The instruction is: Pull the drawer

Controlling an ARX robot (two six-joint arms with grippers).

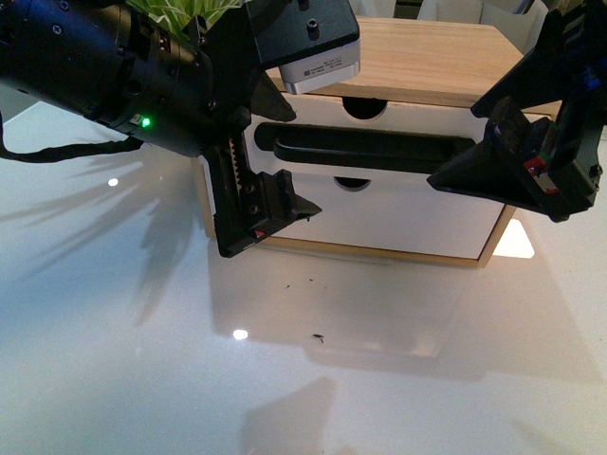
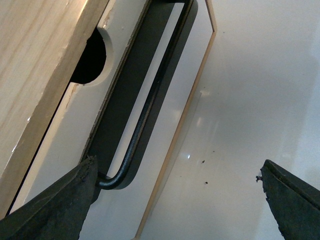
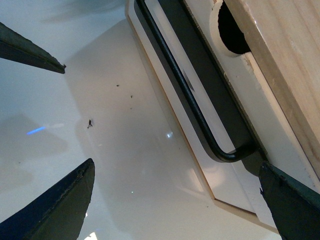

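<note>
Drawer point(image 1: 427, 118) shows white front, black bar handle point(image 1: 370, 144).

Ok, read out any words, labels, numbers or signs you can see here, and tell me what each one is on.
Label on the grey module at the top of the front view: a few lines of print, too small and blurred to read.
Drawer, its bar handle and the wooden top: no text visible.
Nothing else readable in any view.

Glossy white desk point(image 1: 114, 360), small dark crumbs point(image 1: 317, 337) on it, green plant leaves point(image 1: 185, 9) behind, plain white lower drawer front point(image 1: 408, 223), light wooden cabinet top point(image 1: 427, 57).
</note>
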